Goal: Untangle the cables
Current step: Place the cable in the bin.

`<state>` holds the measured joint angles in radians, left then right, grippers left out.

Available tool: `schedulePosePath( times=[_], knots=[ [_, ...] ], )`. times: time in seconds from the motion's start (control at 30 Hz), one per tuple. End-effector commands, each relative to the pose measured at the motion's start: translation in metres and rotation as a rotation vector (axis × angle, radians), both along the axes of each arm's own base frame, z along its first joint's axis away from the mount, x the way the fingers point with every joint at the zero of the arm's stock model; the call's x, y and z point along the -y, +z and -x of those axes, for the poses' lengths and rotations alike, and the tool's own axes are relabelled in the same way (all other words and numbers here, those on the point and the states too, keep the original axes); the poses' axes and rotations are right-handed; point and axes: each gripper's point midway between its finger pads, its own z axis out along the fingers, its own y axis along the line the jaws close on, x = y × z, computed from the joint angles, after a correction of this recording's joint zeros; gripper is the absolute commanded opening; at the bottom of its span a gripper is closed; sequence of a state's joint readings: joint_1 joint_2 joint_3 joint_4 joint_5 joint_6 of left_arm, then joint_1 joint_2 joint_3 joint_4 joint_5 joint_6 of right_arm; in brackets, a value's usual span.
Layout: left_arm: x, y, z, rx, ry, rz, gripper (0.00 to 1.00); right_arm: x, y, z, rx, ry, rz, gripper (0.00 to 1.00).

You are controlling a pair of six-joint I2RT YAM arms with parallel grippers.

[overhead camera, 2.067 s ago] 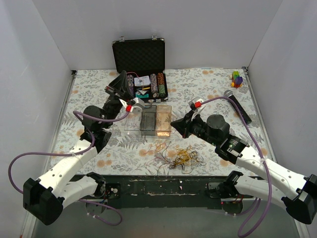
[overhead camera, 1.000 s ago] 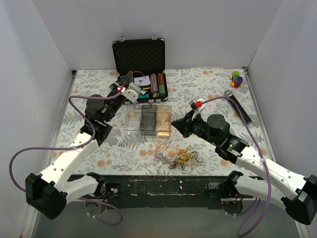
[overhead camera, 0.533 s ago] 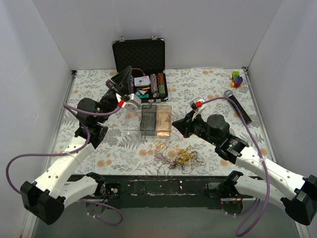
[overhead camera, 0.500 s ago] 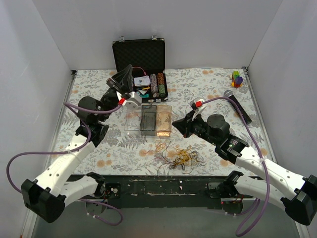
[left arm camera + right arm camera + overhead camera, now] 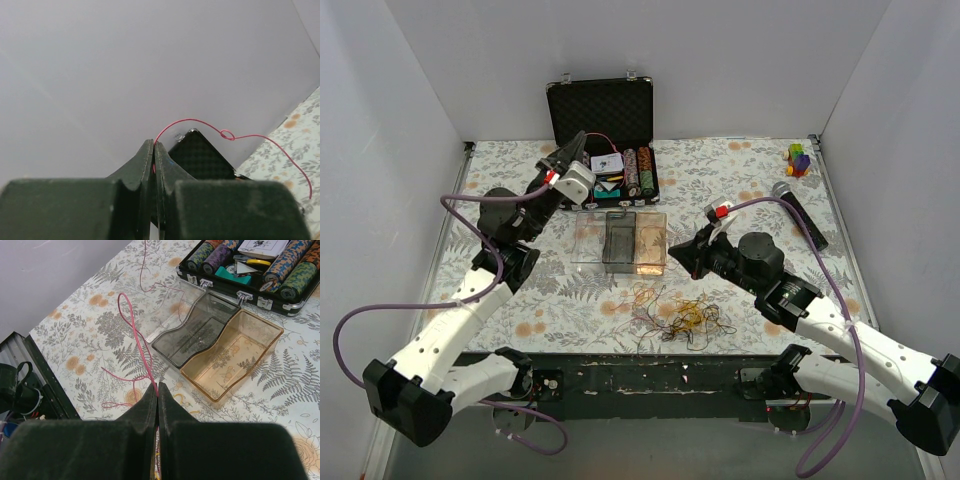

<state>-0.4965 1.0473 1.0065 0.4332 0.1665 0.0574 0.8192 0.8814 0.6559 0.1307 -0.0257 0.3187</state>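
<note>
The cables lie as a small clump of pink-red, yellow and dark loops near the table's front edge. My left gripper is raised beside the black case, shut on one thin red wire. That wire arcs from the fingertips through a small knot, then hangs down to the right. My right gripper hovers just behind the clump, also shut on a pink-red wire. This second wire loops upward, with more of it lying on the cloth.
An open black case holding poker chips and cards stands at the back. Three joined trays, clear, grey and amber, sit mid-table. A microphone and a coloured block toy lie far right. White walls enclose the table.
My left arm has swung its gripper up and back toward the case, still shut on the red wire. The right arm has hardly moved.
</note>
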Motion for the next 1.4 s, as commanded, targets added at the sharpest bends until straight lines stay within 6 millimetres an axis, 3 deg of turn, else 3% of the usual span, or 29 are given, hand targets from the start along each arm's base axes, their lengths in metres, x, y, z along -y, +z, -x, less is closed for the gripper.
schedulePosePath(
  times=[0.0,0.23,0.73,1.03,1.1,1.37],
  knots=[
    [-0.009,-0.02,0.0,-0.137,0.008,0.097,0.0,0.001,0.013,-0.002,0.031,-0.012,-0.045,0.01],
    [-0.001,-0.031,0.003,-0.183,-0.045,0.108,0.0,0.001,0.012,-0.002,0.029,-0.014,-0.05,0.01],
    [0.017,-0.018,-0.002,-0.178,-0.112,0.114,0.0,0.003,0.009,-0.001,0.027,-0.019,-0.054,0.01],
    [0.023,0.029,0.0,0.035,-0.091,0.024,0.0,0.004,0.007,-0.001,0.026,-0.019,-0.055,0.01],
    [0.025,0.031,0.001,0.026,-0.098,0.031,0.0,0.005,0.008,-0.001,0.028,-0.021,-0.059,0.01],
    [0.027,0.006,0.002,-0.079,-0.109,0.08,0.0,0.007,0.007,0.001,0.026,-0.024,-0.061,0.01]
  ],
)
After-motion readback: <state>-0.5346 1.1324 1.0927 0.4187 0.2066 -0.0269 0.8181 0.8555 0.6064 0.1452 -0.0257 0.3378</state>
